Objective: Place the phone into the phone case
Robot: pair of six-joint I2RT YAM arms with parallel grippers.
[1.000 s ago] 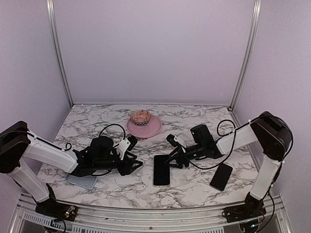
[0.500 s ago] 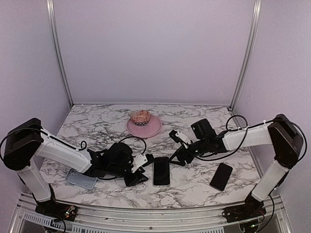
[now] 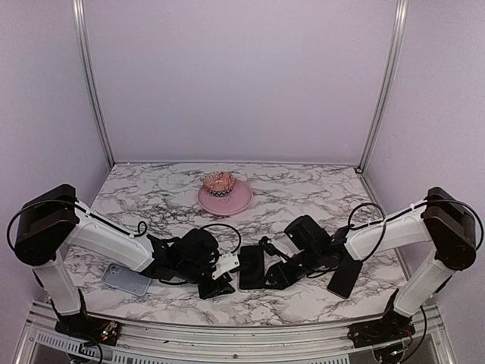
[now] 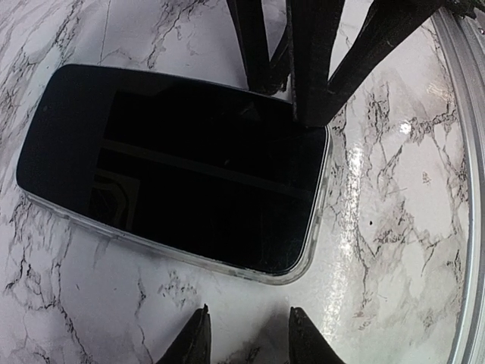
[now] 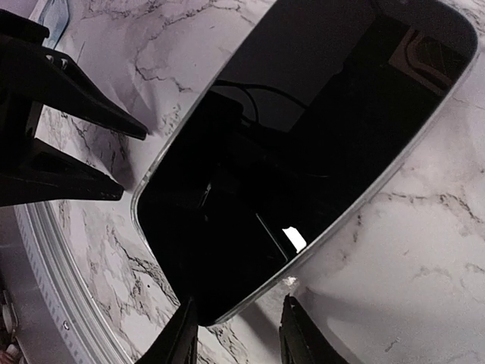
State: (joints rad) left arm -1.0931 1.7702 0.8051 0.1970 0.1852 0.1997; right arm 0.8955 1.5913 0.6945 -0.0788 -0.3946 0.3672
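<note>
The phone [image 3: 251, 267] lies flat, screen up, near the table's front edge. Its glossy black screen [image 4: 174, 163] fills the left wrist view, and the clear rim of the phone case [image 4: 309, 258] runs round its edge. My left gripper [image 3: 225, 279] sits low at the phone's left side, open, with only bare marble between its fingertips [image 4: 195, 341]. My right gripper [image 3: 271, 271] sits low at the phone's right side, also open. In the right wrist view one fingertip [image 5: 180, 334] overlaps the phone's [image 5: 303, 144] near corner, and the rim [image 5: 364, 201] shows pale.
An all-dark phone [image 3: 345, 277] lies partly beneath my right arm. A grey-blue slab [image 3: 125, 281] lies at the front left. A pink plate [image 3: 236, 202] with a brown thing on it stands behind. The metal table edge [image 4: 474, 189] runs close by.
Both grippers have come down and forward to the phone's near half, the left one sliding right up to its edge. Both sets of jaws have narrowed. The phone has stayed put.
</note>
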